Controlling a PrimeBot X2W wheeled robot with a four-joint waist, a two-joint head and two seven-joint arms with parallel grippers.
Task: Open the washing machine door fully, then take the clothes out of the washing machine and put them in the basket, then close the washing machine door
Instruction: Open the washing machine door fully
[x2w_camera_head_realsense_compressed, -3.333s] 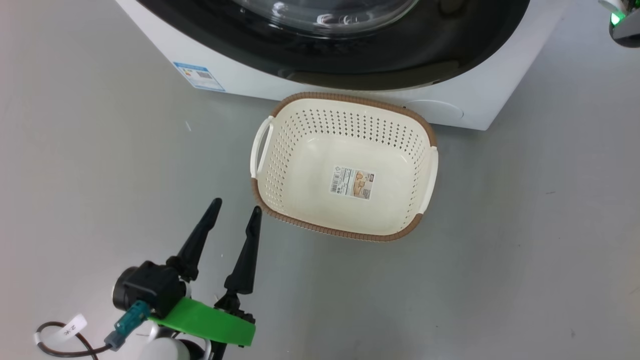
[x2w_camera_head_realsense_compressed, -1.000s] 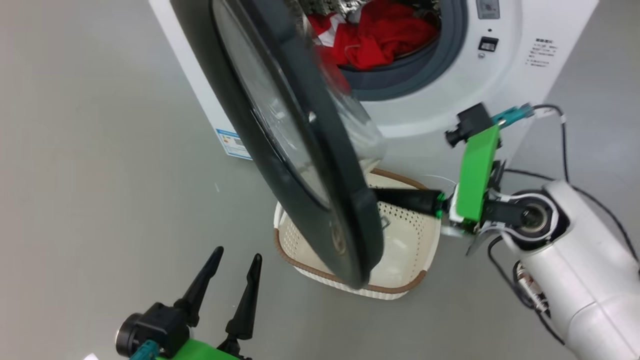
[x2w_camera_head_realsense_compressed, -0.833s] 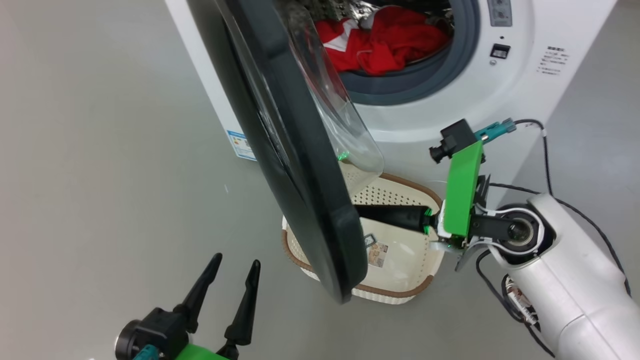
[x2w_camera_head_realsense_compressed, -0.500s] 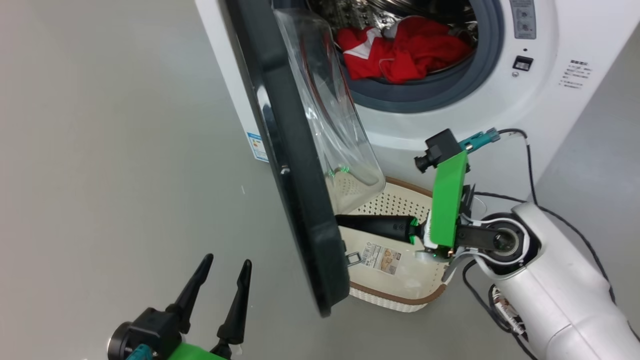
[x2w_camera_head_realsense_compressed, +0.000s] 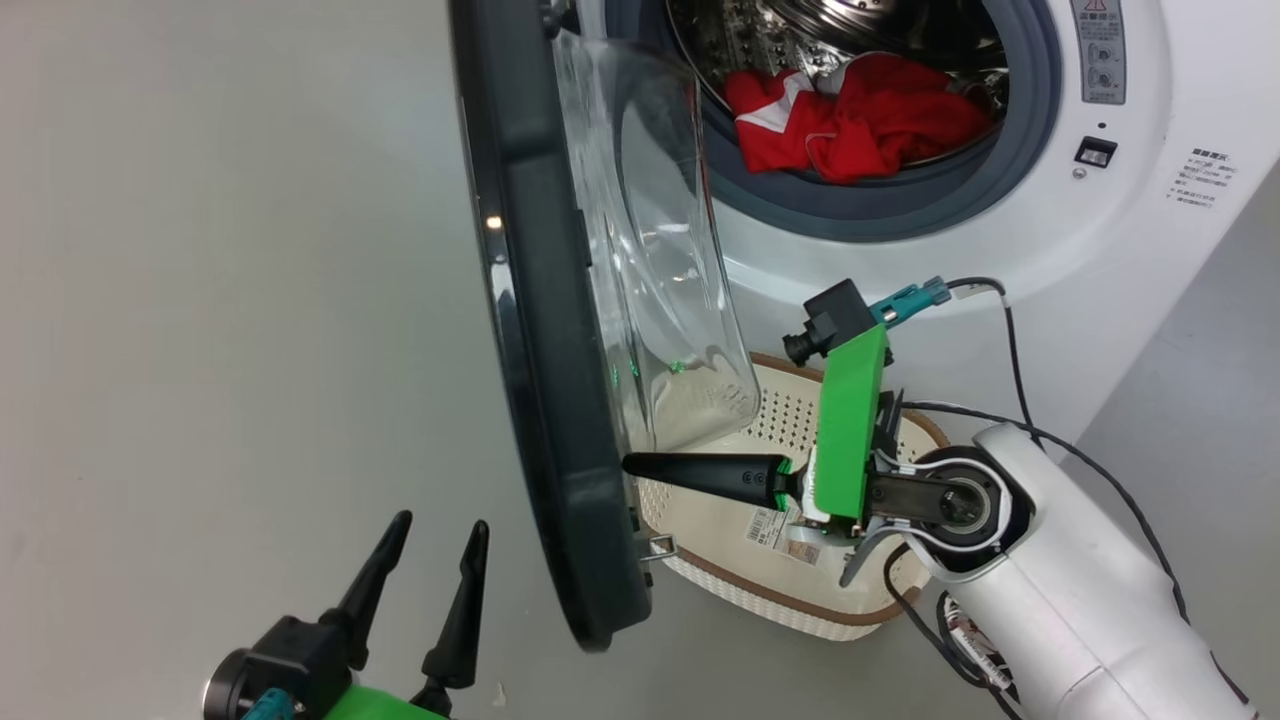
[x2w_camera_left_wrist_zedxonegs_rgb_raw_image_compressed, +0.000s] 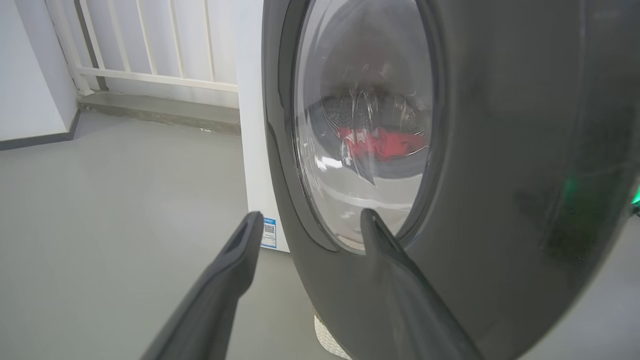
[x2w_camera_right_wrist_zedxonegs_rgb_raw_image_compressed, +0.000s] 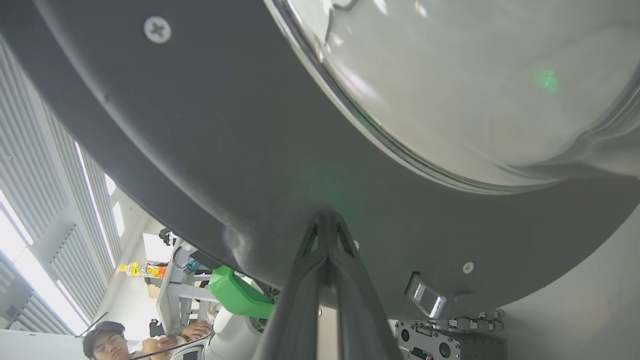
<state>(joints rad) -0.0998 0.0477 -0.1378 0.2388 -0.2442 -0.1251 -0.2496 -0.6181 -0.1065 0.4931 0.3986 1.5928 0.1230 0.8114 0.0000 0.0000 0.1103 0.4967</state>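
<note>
The washing machine door stands swung out edge-on, black rim toward me, its glass bowl facing the drum. My right gripper is shut, and its tips press against the door's inner rim above the basket. In the right wrist view the shut right gripper touches the dark rim below the glass. Red clothes lie in the drum of the white washing machine. My left gripper hangs open at lower left, outside the door, holding nothing.
The door latch sticks out near the rim's lower end. A blue label marks the machine's front corner. Grey floor spreads to the left. White railing stands behind the machine. A person sits far behind the door.
The door has swung further out to the left, with my shut right gripper following against its inner rim. The head camera has also shifted, showing more of the drum.
</note>
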